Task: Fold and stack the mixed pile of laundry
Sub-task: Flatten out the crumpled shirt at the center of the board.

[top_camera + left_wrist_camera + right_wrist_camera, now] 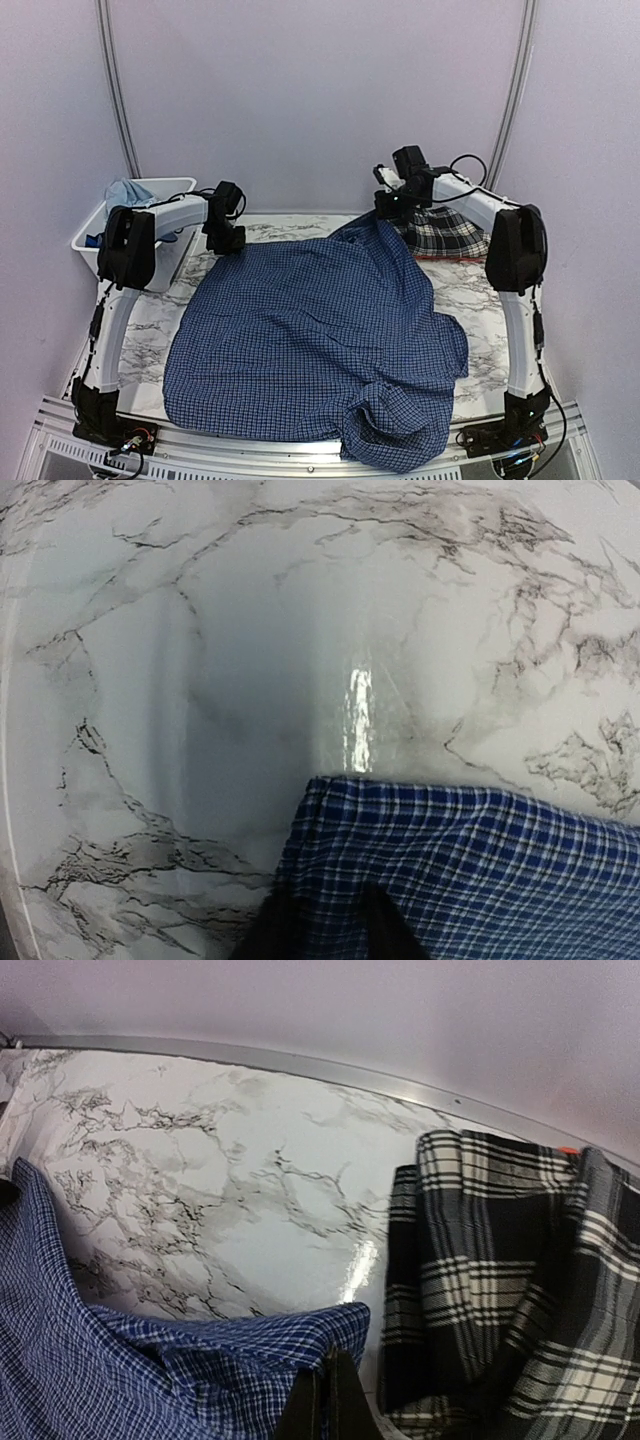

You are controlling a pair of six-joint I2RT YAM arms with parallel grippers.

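Navy small-check button shirt [310,340], seen from above: spread wide over the marble-patterned desk [470,290], with one bunched part hanging over the near edge.
Left pincer [225,240]: down at the shirt's far left corner.
Right pincer [392,207]: at the shirt's far right corner, just beside the black-and-white plaid cloth piece [447,232].
White rectangular plastic bin [95,238]: at the desk's far left, with a plain light blue garment [128,190] heaped in it.
Left wrist view: the shirt corner lies flat on the desk. The two dark fingertips [270,930] stand apart astride it, and I cannot tell whether they pinch the cloth.
Right wrist view: the right pincer is clenched on the shirt's edge, which is raised a little. The plaid piece lies loosely folded just to the right.
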